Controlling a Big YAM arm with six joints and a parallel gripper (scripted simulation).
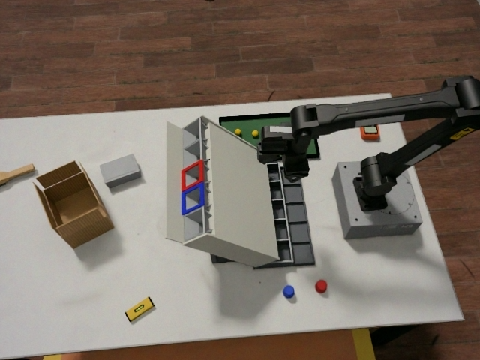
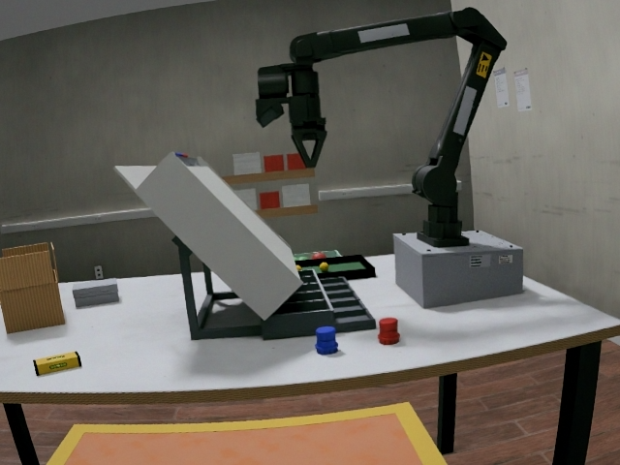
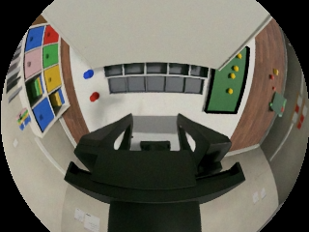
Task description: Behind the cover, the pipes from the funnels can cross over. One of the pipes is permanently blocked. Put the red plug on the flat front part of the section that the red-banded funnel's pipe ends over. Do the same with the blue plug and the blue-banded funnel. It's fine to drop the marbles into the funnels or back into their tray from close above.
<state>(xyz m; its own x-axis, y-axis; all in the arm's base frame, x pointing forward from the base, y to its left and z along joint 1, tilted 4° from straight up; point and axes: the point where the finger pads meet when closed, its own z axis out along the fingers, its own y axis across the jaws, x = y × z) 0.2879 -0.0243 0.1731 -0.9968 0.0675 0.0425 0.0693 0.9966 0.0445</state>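
Note:
The red plug (image 1: 321, 286) and the blue plug (image 1: 288, 291) stand on the table in front of the dark rack of sections (image 1: 289, 217). They also show in the wrist view as the red plug (image 3: 95, 97) and the blue plug (image 3: 88, 73). The red-banded funnel (image 1: 192, 175) and the blue-banded funnel (image 1: 193, 199) sit side by side at the top of the sloping white cover (image 1: 236, 193). My gripper (image 2: 308, 155) hangs high above the far end of the rack, pointing down, open and empty. The green marble tray holds yellow marbles (image 1: 255, 133).
A cardboard box (image 1: 73, 203), a grey block (image 1: 119, 169) and a wooden tool (image 1: 15, 172) lie at the left. A yellow level (image 1: 139, 308) lies near the front edge. An orange device (image 1: 370, 132) lies behind my grey base (image 1: 376, 201).

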